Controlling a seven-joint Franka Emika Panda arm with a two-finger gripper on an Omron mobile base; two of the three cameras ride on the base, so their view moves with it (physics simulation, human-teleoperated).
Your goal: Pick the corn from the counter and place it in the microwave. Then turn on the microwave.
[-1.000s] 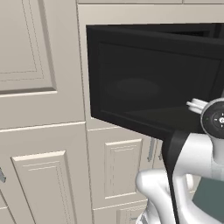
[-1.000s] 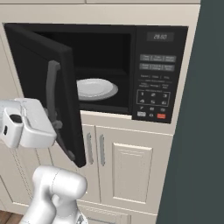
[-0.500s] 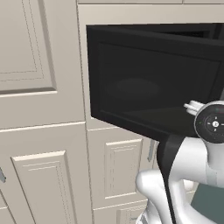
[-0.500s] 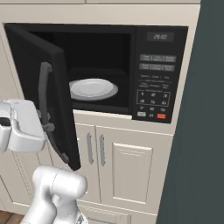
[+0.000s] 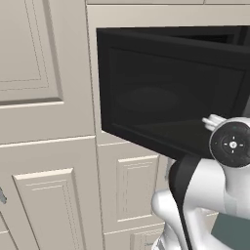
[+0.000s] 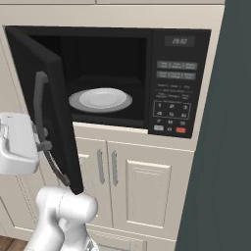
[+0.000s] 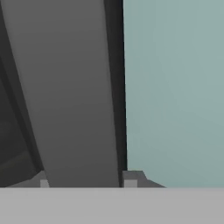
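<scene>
Microwave (image 6: 147, 73) door ajar, bare white plate (image 6: 100, 99) alone inside

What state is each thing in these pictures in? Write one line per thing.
Microwave door: swung open.
Plate: inside the microwave, bare, no corn on it.
Handle: between the gripper's fingers.
Gripper: shut on the handle.
Display: lit, digits too small to read.
Cabinet doors below: closed.
</scene>
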